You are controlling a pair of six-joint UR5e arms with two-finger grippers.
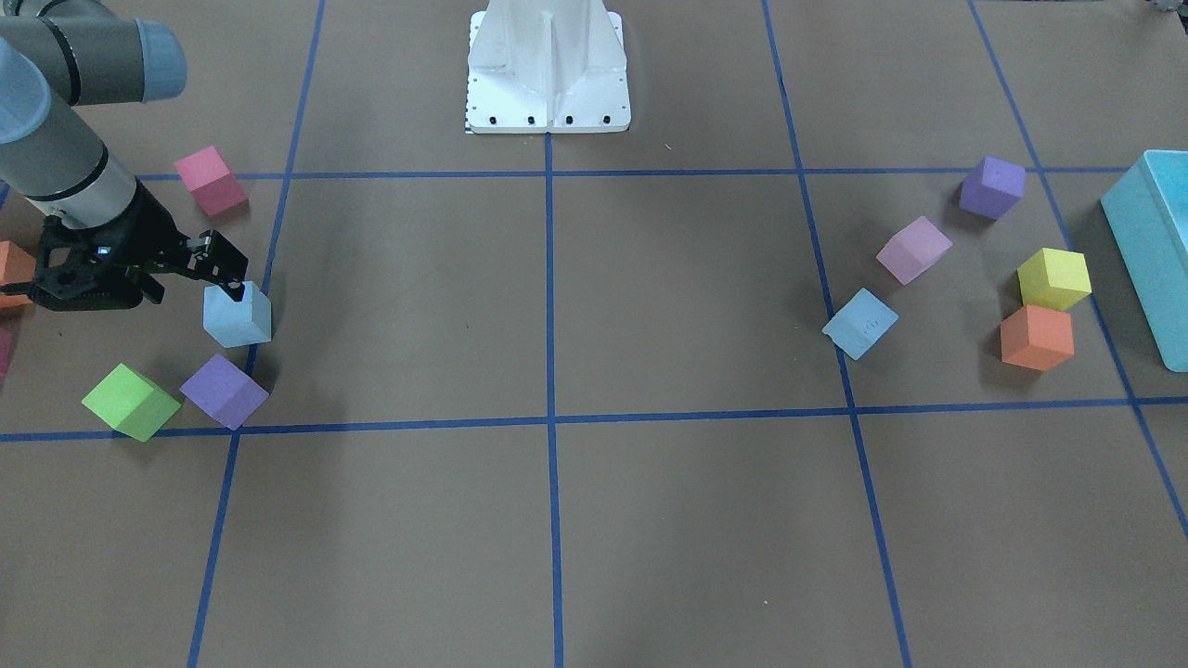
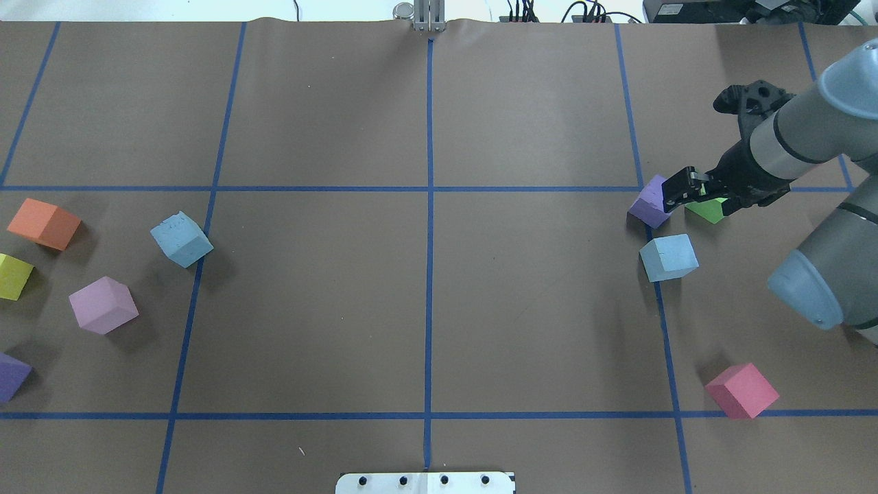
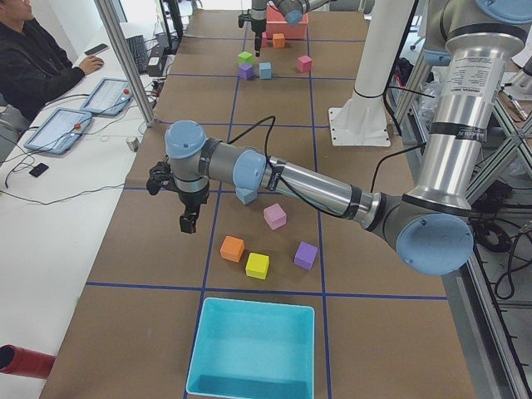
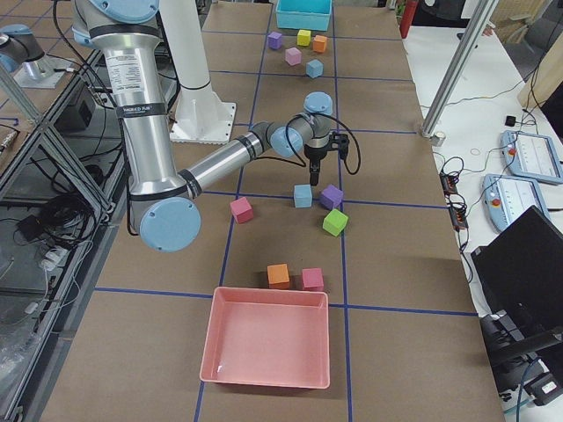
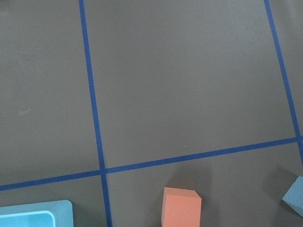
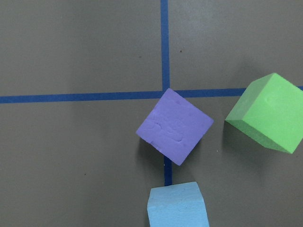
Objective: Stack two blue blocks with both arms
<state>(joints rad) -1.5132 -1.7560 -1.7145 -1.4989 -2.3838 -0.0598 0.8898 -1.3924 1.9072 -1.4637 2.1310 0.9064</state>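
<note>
One pale blue block (image 1: pixel 238 315) lies at the robot's right, next to a purple cube (image 1: pixel 224 391). It also shows in the overhead view (image 2: pixel 669 257) and at the bottom edge of the right wrist view (image 6: pixel 177 205). My right gripper (image 1: pixel 227 269) points down and hovers just above this block's far edge, fingers open and empty. The second blue block (image 1: pixel 860 323) lies at the robot's left, seen too in the overhead view (image 2: pixel 181 238). My left gripper (image 3: pixel 189 223) shows only in the exterior left view, hovering beside that block (image 3: pixel 246 195). I cannot tell if it is open.
A green cube (image 1: pixel 131 401) and a pink-red cube (image 1: pixel 212 181) lie near the right gripper. Lilac (image 1: pixel 914 249), purple (image 1: pixel 992 186), yellow (image 1: pixel 1053 278) and orange (image 1: pixel 1037 337) cubes surround the second blue block. A teal bin (image 1: pixel 1151 250) and a pink tray (image 4: pixel 266 347) stand at the table's ends.
</note>
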